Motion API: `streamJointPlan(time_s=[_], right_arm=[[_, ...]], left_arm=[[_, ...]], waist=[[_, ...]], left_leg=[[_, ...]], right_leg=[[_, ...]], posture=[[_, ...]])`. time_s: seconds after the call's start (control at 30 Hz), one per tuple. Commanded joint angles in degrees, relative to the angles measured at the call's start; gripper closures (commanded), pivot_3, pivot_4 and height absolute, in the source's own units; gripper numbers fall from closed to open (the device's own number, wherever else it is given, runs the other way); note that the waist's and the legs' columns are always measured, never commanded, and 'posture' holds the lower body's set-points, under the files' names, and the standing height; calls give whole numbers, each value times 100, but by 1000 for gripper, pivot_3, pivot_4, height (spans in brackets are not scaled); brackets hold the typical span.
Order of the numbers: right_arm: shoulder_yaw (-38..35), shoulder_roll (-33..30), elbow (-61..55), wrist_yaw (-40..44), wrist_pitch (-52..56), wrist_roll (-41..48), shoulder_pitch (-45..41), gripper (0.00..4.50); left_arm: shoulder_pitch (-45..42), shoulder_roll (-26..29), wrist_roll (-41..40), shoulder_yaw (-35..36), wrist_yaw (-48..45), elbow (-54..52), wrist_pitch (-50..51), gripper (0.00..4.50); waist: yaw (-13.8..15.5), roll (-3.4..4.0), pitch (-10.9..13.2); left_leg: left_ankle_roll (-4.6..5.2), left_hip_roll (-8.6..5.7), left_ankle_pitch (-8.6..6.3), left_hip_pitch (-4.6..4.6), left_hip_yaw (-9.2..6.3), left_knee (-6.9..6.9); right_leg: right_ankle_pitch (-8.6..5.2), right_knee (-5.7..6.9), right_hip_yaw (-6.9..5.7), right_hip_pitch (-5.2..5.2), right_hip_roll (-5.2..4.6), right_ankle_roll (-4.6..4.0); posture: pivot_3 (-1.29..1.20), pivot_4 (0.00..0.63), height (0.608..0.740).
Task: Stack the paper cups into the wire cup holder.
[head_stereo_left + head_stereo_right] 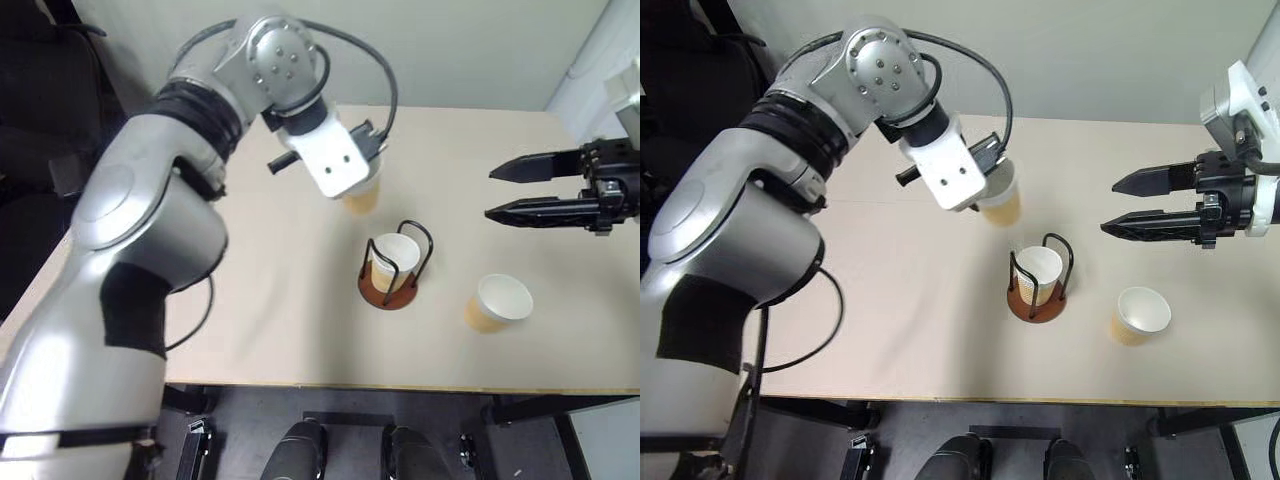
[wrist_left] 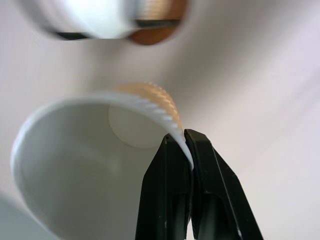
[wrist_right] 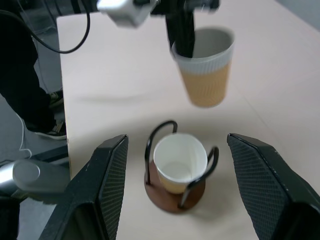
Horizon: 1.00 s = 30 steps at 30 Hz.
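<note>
My left gripper (image 2: 183, 139) is shut on the white rim of a tan paper cup (image 1: 1002, 205), holding it upright in the air above the table, just behind and left of the wire cup holder (image 1: 391, 294). The holder, a reddish-brown disc with black wire loops, has a second paper cup (image 1: 392, 256) standing in it. A third paper cup (image 1: 497, 303) stands upright on the table to the holder's right. My right gripper (image 1: 489, 193) hovers open and empty at the right, pointing left toward the holder, above and behind that third cup.
The beige table (image 1: 290, 330) has its front edge close below the holder and its left edge running under my left arm. A pale wall (image 1: 450, 50) lies behind the table. A person's dark leg and shoe (image 3: 47, 131) stand on the floor beyond the table's edge.
</note>
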Motion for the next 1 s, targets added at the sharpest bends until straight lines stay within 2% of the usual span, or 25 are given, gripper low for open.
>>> streamJointPlan(time_s=[0.03,0.23,0.3,0.47,0.6,0.83,1.0], right_arm=[[-77,-146,49,136,-128,-144,-171,1317],[-93,-247,105,276,-160,-303,-127,1317],[-92,-266,122,306,-159,-330,-131,1317],[-93,-298,126,358,-148,-393,-124,1317],[-133,-343,108,357,-111,-387,-100,1317],[-134,-378,106,372,-119,-404,-62,1317],[-186,-375,38,340,-80,-371,19,1317]], left_arm=[[-256,-184,432,679,141,183,173,4411],[-361,-428,780,1377,-258,235,420,4411],[-394,-468,814,1412,-293,234,461,4411],[-488,-438,549,1001,-293,187,550,4411],[-569,-248,57,329,-293,-7,623,4411],[-622,103,-1719,-1133,-293,-1063,1286,4411],[-656,237,-2491,-1886,-293,-1552,1404,4411]], waist=[[-8,0,1],[-12,0,0],[-9,0,0],[-6,1,1],[-3,1,1],[23,2,1],[34,2,1]], left_leg=[[-1,2,0,-1,0,-3],[-7,8,1,-6,-2,-10],[-5,5,-1,-5,0,-11],[1,8,-5,-7,-3,-1],[3,5,-6,-4,6,-2],[16,12,-13,-5,5,6],[10,4,-9,1,17,10]], right_leg=[[0,2,2,-5,0,3],[-4,2,6,-16,3,4],[-5,2,7,-16,5,4],[-3,5,12,-15,-5,7],[-2,7,8,-15,2,8],[1,9,9,-9,-10,11],[5,8,-2,1,-1,17]], posture=[[0,150,740],[0,150,740],[0,150,740],[0,150,740],[0,150,740],[0,150,740],[0,150,740]])
